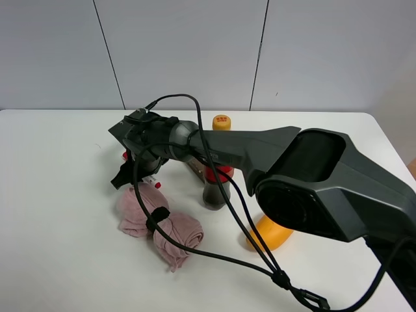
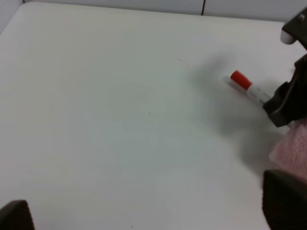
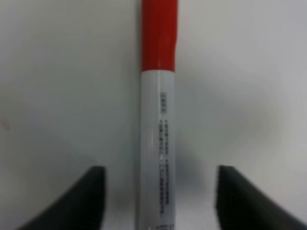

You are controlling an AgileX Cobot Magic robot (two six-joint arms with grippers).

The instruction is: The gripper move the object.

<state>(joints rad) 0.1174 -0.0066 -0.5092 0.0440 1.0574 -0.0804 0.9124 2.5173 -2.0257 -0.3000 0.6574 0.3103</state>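
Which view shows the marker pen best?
Right wrist: the marker pen spans the frame, red cap and printed white barrel clear, lying between the open fingers of the right gripper. Left wrist shows only its cap and some barrel. Exterior high: the arm hides nearly all of it.

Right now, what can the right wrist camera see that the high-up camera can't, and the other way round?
Only the right wrist view shows the tiny print on the marker pen and the open right gripper, its fingers apart on either side of the pen. Only the exterior high view shows the pink cloth, the cola bottle and the long grey arm. Both show the white table and that gripper.
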